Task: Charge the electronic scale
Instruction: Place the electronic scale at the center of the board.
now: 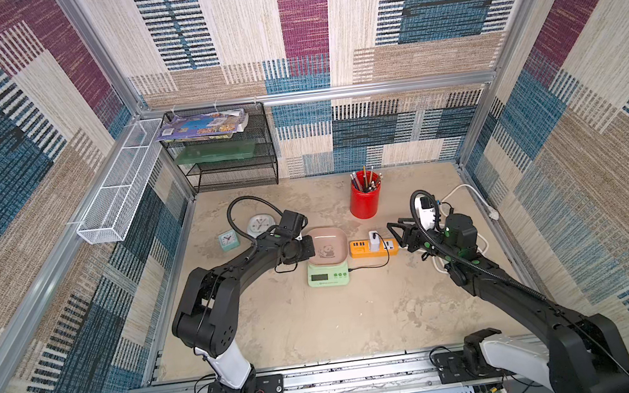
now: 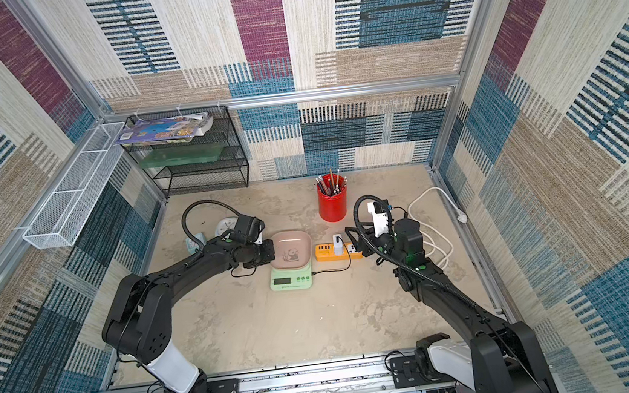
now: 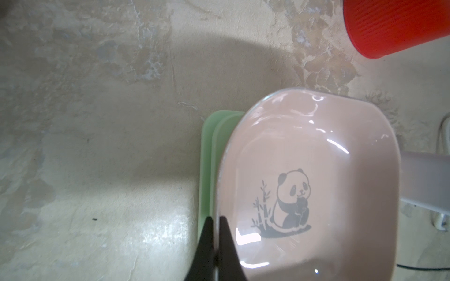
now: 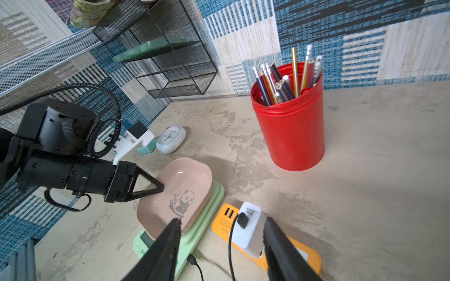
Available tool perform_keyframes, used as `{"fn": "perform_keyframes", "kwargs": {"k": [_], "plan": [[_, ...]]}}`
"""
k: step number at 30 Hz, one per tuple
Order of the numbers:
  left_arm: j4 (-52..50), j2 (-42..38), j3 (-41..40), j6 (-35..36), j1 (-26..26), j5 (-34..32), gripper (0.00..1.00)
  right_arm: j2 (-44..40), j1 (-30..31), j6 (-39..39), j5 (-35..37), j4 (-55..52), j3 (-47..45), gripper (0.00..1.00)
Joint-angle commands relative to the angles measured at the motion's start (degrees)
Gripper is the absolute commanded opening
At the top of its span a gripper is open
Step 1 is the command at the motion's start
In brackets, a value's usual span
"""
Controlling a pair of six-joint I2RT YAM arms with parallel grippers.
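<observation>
My left gripper (image 4: 159, 187), clenched, has its tips round the rim of the tray on the electronic scale (image 1: 328, 277), so it's nearer. The right gripper (image 4: 222, 220), released, faces the white charger (image 4: 252, 228) (scale just past it).

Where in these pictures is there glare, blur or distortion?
Left wrist view: white glare streaks on the glossy pink panda-print tray, and the red ribbed pencil cup is blurred. Both top views: the aluminium frame posts lean apart, a wide-angle effect.

Mint-green scale (image 1: 328, 278), pink panda-print tray (image 1: 333, 238)
</observation>
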Motion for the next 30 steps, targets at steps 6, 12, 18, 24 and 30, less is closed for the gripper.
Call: {"fn": "perform_keyframes", "kwargs": {"k": [6, 12, 18, 24, 30], "plan": [[0.8, 1.38, 0.55, -4.6, -0.46, -0.61, 0.0, -1.35, -2.01, 2.18, 3.81, 3.14, -1.51, 0.6], [0.59, 2.2, 1.16, -4.56, -0.44, 0.13, 0.06, -1.24, -3.2, 2.79, 3.7, 3.46, -2.03, 0.61], [-1.28, 1.12, 2.38, -3.52, -0.43, -0.79, 0.29, -1.31, -4.13, 2.7, 4.47, 3.41, -2.46, 0.61], [-1.42, -4.18, 2.38, 0.35, -0.41, -4.22, 0.55, -2.89, -5.91, 2.8, 7.61, 2.3, -3.3, 0.61], [1.95, -13.14, 0.62, 9.51, -0.44, -9.02, 0.64, -4.94, -7.99, 2.47, 14.17, 0.45, -4.23, 0.7]]}}
